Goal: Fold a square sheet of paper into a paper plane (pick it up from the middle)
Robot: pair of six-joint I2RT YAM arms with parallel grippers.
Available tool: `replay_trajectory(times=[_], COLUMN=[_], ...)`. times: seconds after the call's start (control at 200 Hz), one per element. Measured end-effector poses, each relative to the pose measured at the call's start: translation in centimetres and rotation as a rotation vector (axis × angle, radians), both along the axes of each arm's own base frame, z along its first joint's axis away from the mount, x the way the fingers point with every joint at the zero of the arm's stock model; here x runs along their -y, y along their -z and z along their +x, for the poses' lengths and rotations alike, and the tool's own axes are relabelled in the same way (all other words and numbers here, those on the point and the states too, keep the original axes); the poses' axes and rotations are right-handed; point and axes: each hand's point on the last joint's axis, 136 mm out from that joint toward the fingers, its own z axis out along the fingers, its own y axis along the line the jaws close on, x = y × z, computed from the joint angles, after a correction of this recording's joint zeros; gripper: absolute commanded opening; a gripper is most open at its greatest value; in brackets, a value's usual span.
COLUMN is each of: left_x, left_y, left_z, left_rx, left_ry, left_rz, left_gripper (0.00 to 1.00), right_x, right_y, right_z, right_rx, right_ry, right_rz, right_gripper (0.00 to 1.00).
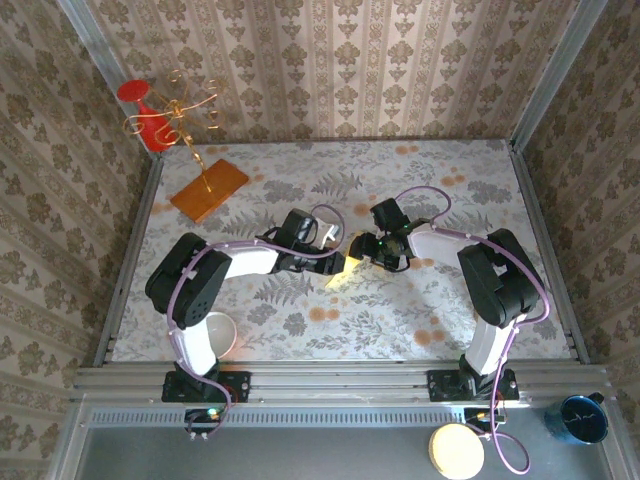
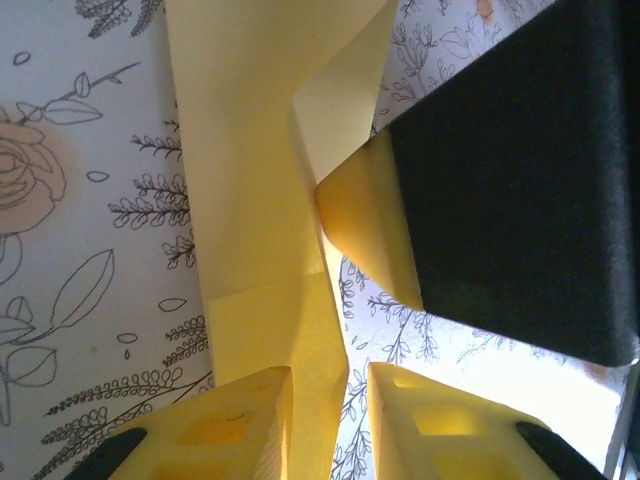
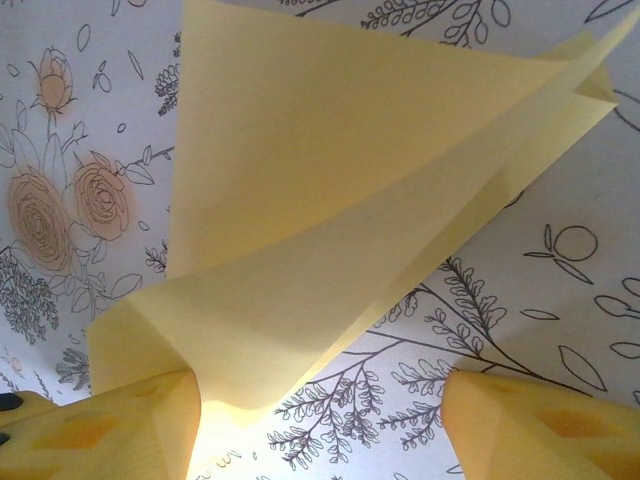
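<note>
Top external view: a white bowl [image 1: 222, 333] sits by the tabletop's [image 1: 450, 200] near left edge. Mid-tabletop, both hands meet at the pale-yellow paper plane [image 1: 340, 268], well apart from every edge, with open floral surface around them. The left hand [image 2: 330, 425] has its jaws parted around a folded flap, with a gap on one side. The right hand [image 3: 320, 430] is spread wide, one finger against the paper. An orange board [image 1: 208, 188] stands far left.

The sheet of paper [image 3: 330, 200] is thin, smooth and matt. The fingers [image 2: 440, 430] of the left pincer [image 2: 330, 375] look like matt plastic. The tabletop [image 1: 450, 190] looks smooth.
</note>
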Motion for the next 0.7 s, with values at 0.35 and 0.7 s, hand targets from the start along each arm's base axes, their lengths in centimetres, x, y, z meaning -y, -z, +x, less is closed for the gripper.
replay_trajectory(times=[0.35, 0.7], left_x=[-0.1, -0.1], left_y=[1.1, 1.9], left_z=[-0.1, -0.2], left_rx=[-0.021, -0.033], left_ry=[-0.001, 0.000], left_rz=[0.019, 0.026], left_gripper=[0.15, 0.09], right_x=[0.0, 0.0], right_y=[0.0, 0.0], right_z=[0.0, 0.0], right_rx=[-0.003, -0.004], right_ry=[0.004, 0.003], right_rz=[0.000, 0.003], right_gripper=[0.69, 0.68])
